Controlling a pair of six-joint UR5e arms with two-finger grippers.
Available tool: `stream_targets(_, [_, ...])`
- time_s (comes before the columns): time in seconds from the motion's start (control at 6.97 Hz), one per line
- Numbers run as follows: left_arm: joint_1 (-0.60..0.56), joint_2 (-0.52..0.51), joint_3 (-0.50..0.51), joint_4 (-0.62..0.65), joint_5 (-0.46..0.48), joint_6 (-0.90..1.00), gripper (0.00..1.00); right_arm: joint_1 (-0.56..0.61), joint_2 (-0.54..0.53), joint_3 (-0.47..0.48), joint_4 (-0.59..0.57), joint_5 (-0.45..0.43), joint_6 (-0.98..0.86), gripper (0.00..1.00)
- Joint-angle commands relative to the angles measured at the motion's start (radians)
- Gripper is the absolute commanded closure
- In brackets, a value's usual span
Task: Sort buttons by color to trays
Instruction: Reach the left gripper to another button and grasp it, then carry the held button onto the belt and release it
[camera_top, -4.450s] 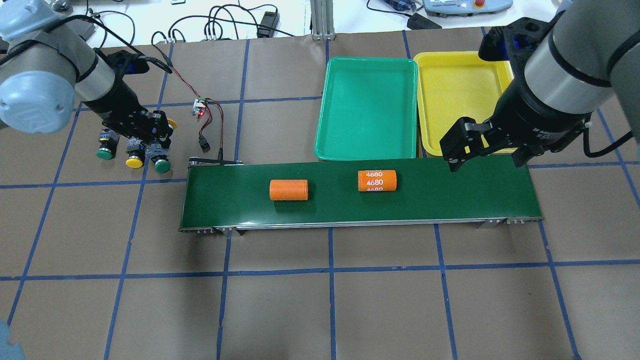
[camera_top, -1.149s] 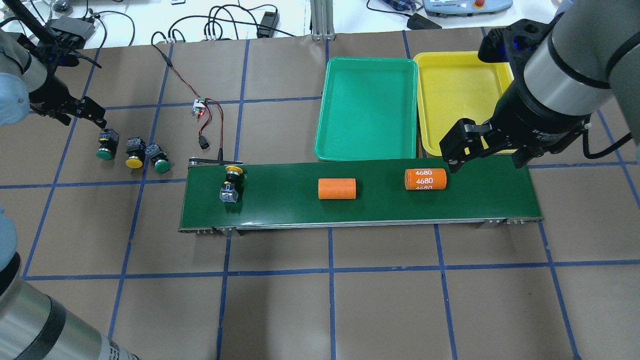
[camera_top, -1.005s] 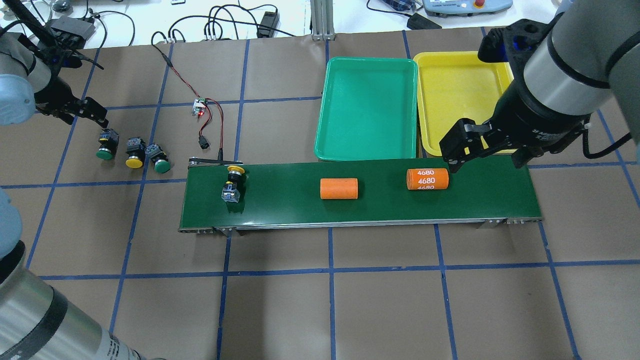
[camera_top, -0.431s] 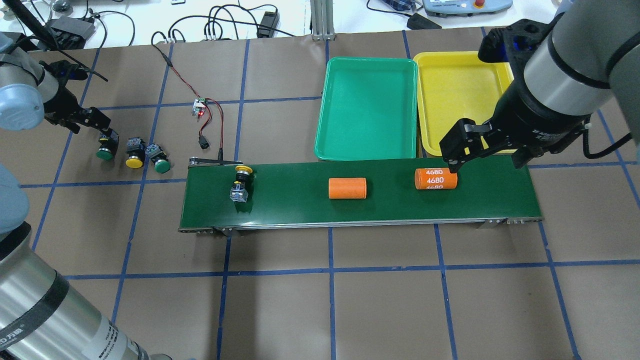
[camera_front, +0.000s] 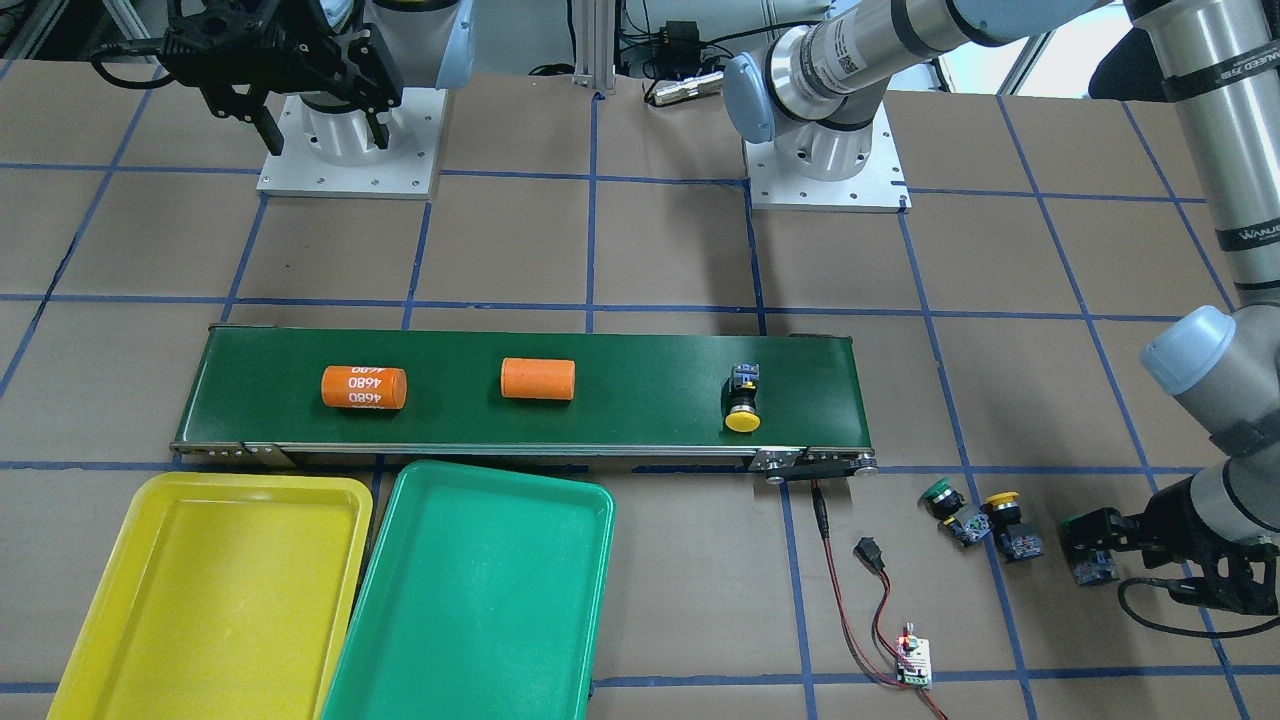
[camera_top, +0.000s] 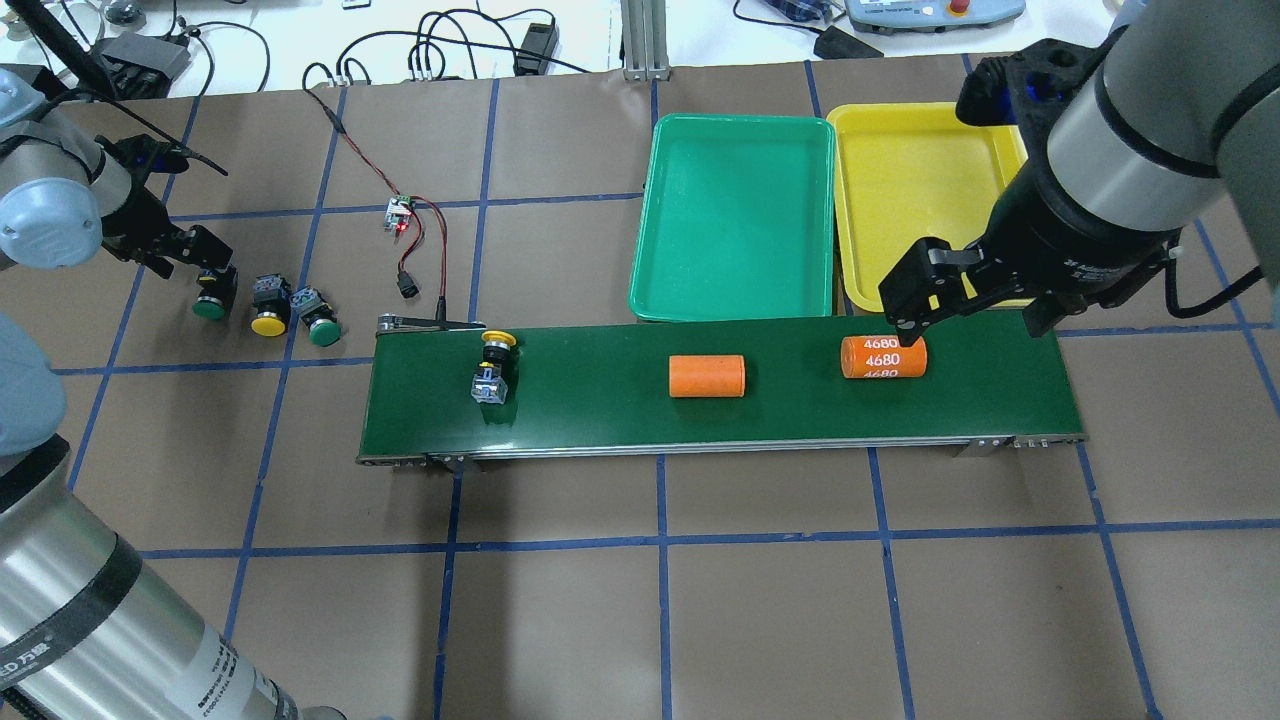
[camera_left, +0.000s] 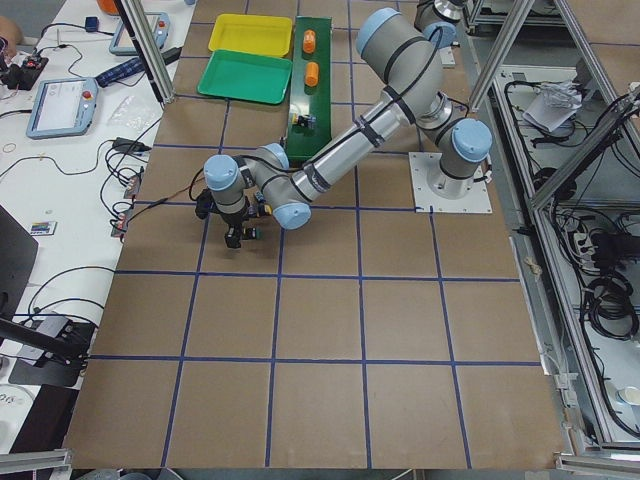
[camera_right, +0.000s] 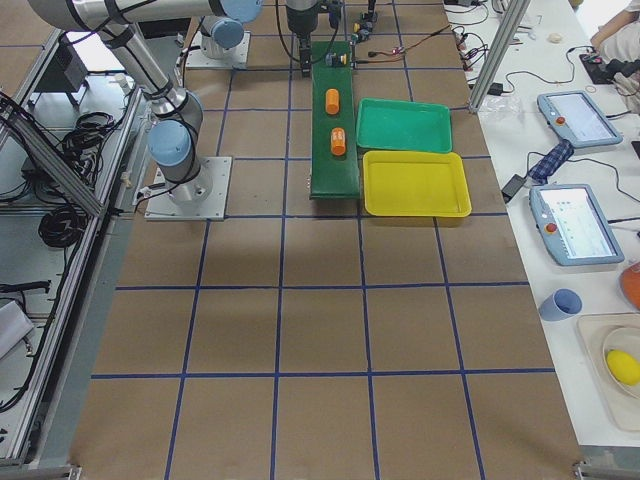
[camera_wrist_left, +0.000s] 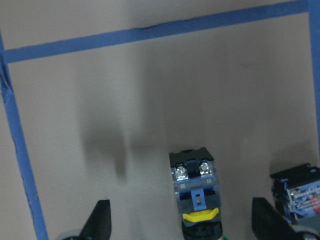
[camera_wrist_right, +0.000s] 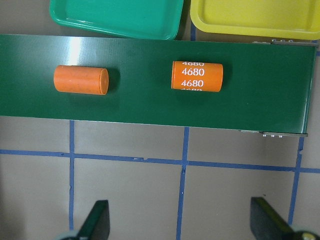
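Note:
A yellow-capped button (camera_top: 493, 365) lies on the dark-green belt (camera_top: 600, 405) near its left end; it also shows in the front view (camera_front: 742, 402). Three buttons lie on the paper left of the belt: green (camera_top: 210, 298), yellow (camera_top: 268, 312), green (camera_top: 320, 322). My left gripper (camera_top: 195, 262) is open, low over the leftmost green button (camera_wrist_left: 196, 192), which lies between its fingers (camera_wrist_left: 100, 225). My right gripper (camera_top: 968, 312) is open and empty above the belt's right part. The green tray (camera_top: 650, 250) and the yellow tray (camera_top: 850, 200) are empty behind the belt.
Two orange cylinders ride the belt, a plain one (camera_top: 707, 376) and one marked 4680 (camera_top: 884, 357) just under my right gripper's left finger. A small circuit board with red and black wires (camera_top: 402, 215) lies behind the belt's left end.
The yellow button that my left gripper held now lies on the belt. Belt items have drifted right. My left gripper has moved over the leftmost green button.

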Motion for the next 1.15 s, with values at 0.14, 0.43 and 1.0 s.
stream_targets(0.14, [0.000,-0.019,0.002,-0.001,0.003,-0.001,1.00,0.000,0.000,-0.001,0.000,0.000,0.000,0.00])
stream_targets(0.43, [-0.011,0.006,-0.006,-0.012,-0.029,-0.001,1.00,0.000,0.000,-0.001,0.000,0.000,0.000,0.00])
stream_targets(1.0, [-0.073,0.282,-0.056,-0.294,-0.072,-0.085,1.00,0.000,0.001,-0.002,0.000,0.000,0.000,0.00])
